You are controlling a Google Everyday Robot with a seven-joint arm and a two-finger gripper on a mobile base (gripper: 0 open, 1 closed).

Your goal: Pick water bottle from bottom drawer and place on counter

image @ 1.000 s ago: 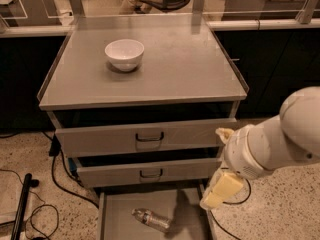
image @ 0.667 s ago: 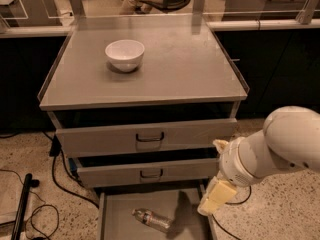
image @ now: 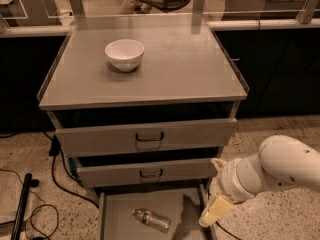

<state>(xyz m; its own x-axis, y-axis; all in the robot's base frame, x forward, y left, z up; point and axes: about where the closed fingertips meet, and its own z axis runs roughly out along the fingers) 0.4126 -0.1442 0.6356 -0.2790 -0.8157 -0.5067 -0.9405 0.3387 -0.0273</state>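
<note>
The water bottle point(image: 151, 219) lies on its side on the bare floor of the pulled-out bottom drawer point(image: 117, 216), cap end toward the left. My gripper point(image: 213, 214) hangs at the end of the white arm, over the drawer's right wall, to the right of the bottle and apart from it. The counter point(image: 180, 69) is the broad grey cabinet top above.
A white bowl point(image: 124, 53) stands on the counter's back left. Two grey drawers with dark loop handles point(image: 148, 136) sit slightly open above the bottom one. Black cables and a dark bar point(image: 22, 204) lie on the speckled floor to the left.
The arm has sunk lower and the gripper has come down and a little left, closer to the bottom drawer's right wall. The bottle has not moved.
</note>
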